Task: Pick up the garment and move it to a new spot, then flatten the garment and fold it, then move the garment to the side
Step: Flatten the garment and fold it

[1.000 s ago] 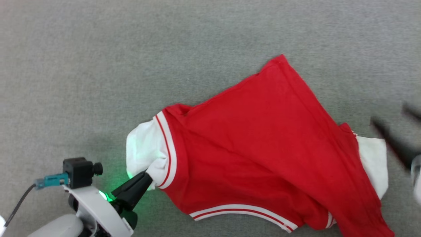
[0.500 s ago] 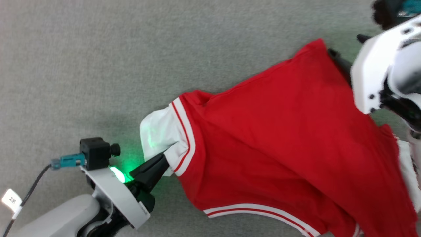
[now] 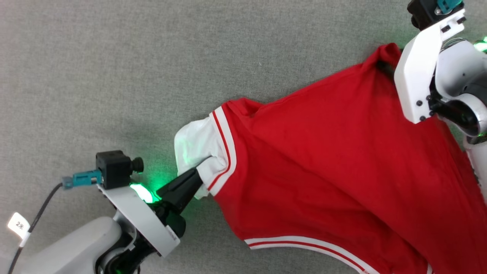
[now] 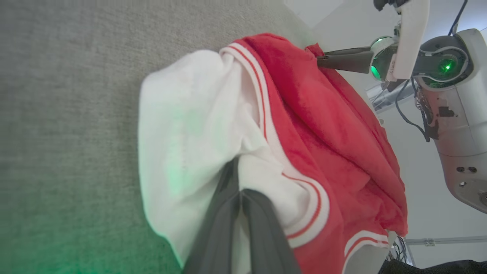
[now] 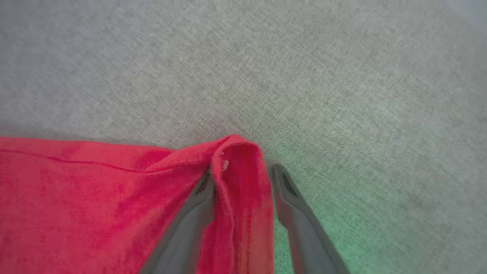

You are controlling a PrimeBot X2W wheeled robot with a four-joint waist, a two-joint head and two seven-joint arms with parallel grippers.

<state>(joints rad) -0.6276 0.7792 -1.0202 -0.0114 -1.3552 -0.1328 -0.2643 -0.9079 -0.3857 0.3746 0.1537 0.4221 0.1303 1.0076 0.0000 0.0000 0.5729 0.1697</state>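
The garment, a red shirt with white sleeves and striped trim, lies spread on the grey surface. My left gripper is shut on its white sleeve, pinching a fold of it; the left wrist view shows both fingers pressed together in that cloth. My right gripper is at the shirt's far red corner, its fingers standing apart on either side of a raised fold there. In the left wrist view the right gripper shows at that same corner.
Bare grey surface stretches to the left and beyond the shirt. My right arm's white wrist hangs over the shirt's upper right part. The shirt's lower right runs out of the head view.
The head camera has shifted. My right arm has swung from the right edge up to the shirt's far corner, and its jaws have narrowed around the fold. The left grip on the sleeve is unchanged.
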